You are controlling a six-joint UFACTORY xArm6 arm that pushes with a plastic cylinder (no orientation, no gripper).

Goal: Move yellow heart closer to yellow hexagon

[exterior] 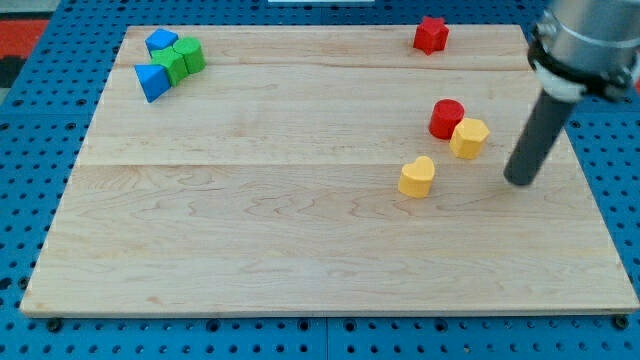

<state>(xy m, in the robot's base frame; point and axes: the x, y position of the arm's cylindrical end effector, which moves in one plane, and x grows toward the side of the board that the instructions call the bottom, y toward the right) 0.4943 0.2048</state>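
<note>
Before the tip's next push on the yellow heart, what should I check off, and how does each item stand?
1. Tip visible: ok, at the view's right of the yellow hexagon.
2. Tip behind the yellow heart for a push toward the hexagon: not ok; it is on the hexagon's side.
3. Heart apart from hexagon: ok, a small gap shows.
4. Gap between heart and hexagon free: ok.
5. Red cylinder clear of hexagon: not ok; they look touching.
6. Tip touching any block: ok, none.
</note>
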